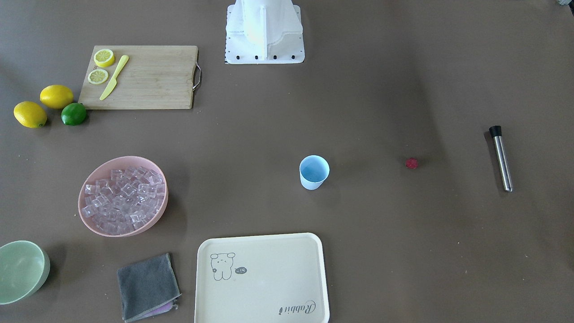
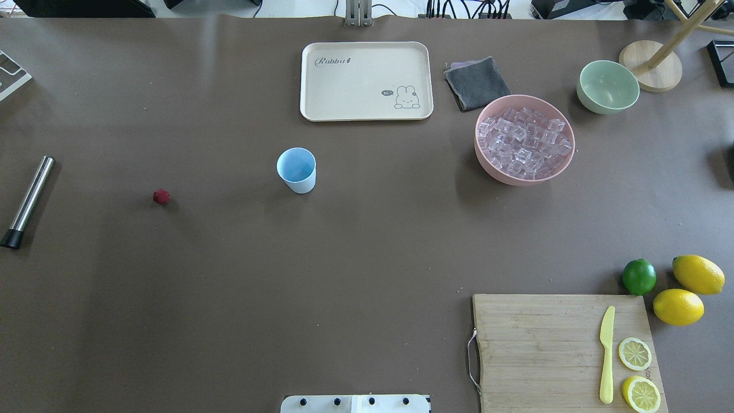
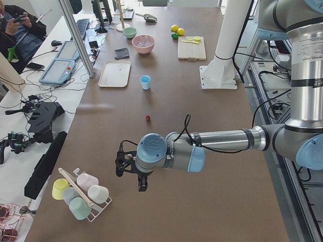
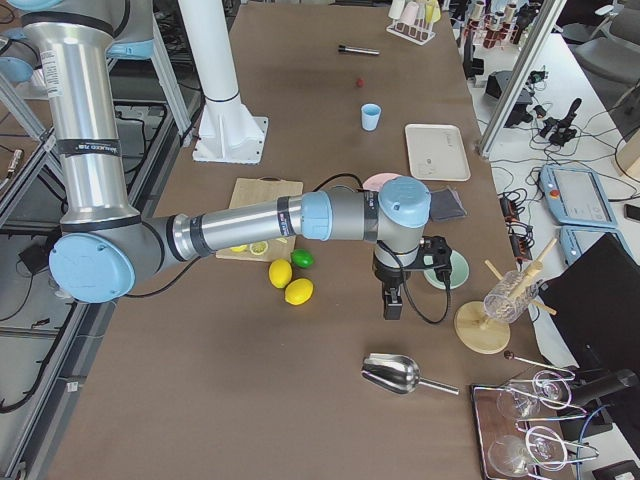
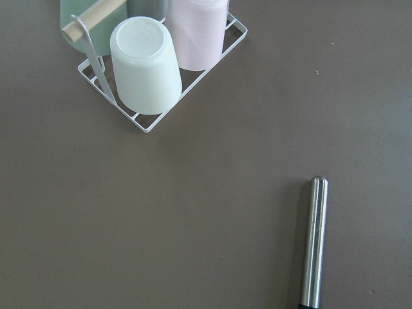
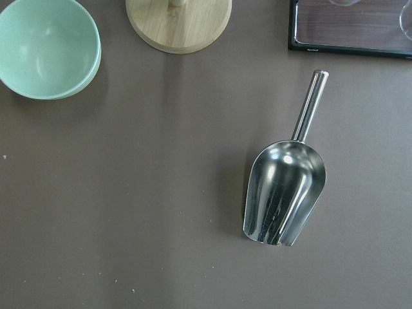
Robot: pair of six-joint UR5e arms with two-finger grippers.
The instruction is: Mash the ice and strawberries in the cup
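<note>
- Cup: light blue, upright, mid-table, nothing visible inside.
- Strawberry: one small dark red piece, bare on the table, at 8 o'clock of the cup in overhead view, well apart from it.
- Ice: clear cubes heaped in the pink bowl, at 2–3 o'clock of the cup, well apart.
- Steel muddler: lies flat far out at 9 o'clock, black tip toward the robot.
- Cream tray: at 12–1 o'clock of the cup, near it.
- Left gripper: hangs over the table's left end, near a rack of cups; open/closed – can't tell.
- Right gripper: over the right end, metal scoop at its 6 o'clock in the side view; state – can't tell.
</note>
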